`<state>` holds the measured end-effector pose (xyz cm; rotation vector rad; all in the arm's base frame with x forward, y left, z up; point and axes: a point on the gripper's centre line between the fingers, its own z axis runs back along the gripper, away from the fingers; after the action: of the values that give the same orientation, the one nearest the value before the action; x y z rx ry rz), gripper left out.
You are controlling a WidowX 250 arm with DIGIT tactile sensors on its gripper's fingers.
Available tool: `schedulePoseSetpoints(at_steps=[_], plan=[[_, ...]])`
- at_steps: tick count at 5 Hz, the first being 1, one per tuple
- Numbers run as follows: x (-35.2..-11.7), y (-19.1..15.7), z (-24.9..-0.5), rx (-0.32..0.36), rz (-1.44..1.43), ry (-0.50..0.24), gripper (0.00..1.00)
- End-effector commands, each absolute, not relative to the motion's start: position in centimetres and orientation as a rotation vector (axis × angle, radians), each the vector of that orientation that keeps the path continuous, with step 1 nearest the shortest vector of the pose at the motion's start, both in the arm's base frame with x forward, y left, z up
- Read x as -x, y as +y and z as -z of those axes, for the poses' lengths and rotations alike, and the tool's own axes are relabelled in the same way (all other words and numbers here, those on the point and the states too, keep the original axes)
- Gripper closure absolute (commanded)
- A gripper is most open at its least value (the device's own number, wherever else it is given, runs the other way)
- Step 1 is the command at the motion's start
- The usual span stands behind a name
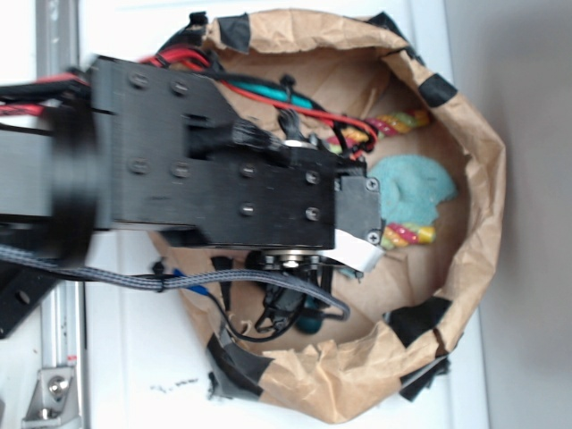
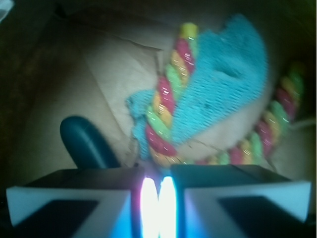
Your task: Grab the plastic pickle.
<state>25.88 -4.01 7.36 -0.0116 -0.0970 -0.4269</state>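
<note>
The plastic pickle (image 2: pixel 86 143) is a dark green, glossy oblong lying on the brown paper. In the wrist view it sits to the left of my jaws, with its lower end hidden behind the left finger. In the exterior view a dark green bit of the pickle (image 1: pixel 313 319) shows under the arm, near the bag's lower wall. My gripper (image 2: pixel 158 198) is shut with its pads together and nothing between them. It hovers above the bag floor beside the pickle and does not touch it. In the exterior view the gripper (image 1: pixel 359 256) is mostly hidden by the arm.
A multicoloured twisted rope (image 2: pixel 166 106) curves across the bag floor ahead of the jaws, and a light teal cloth (image 2: pixel 223 84) lies under it. The crumpled brown paper bag wall (image 1: pixel 478 223) rings everything, patched with black tape. Cables hang under the arm (image 1: pixel 268 295).
</note>
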Motion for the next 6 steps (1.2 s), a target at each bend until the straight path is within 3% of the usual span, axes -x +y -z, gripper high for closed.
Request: schedulePoseSetpoints(at_steps=[1,3,5,6], plan=[[-26.5,-7.6,-4.8,0.135,0.803,-0.073,0.00],[-25.4,-9.2,-5.5,0.150,0.973,-0.099,0.00],[-24.5,-10.3,-7.2,0.096,1.069,-0.195,0.00],[-24.5,-11.0,-7.3,0.142,0.965,-0.187,0.00]])
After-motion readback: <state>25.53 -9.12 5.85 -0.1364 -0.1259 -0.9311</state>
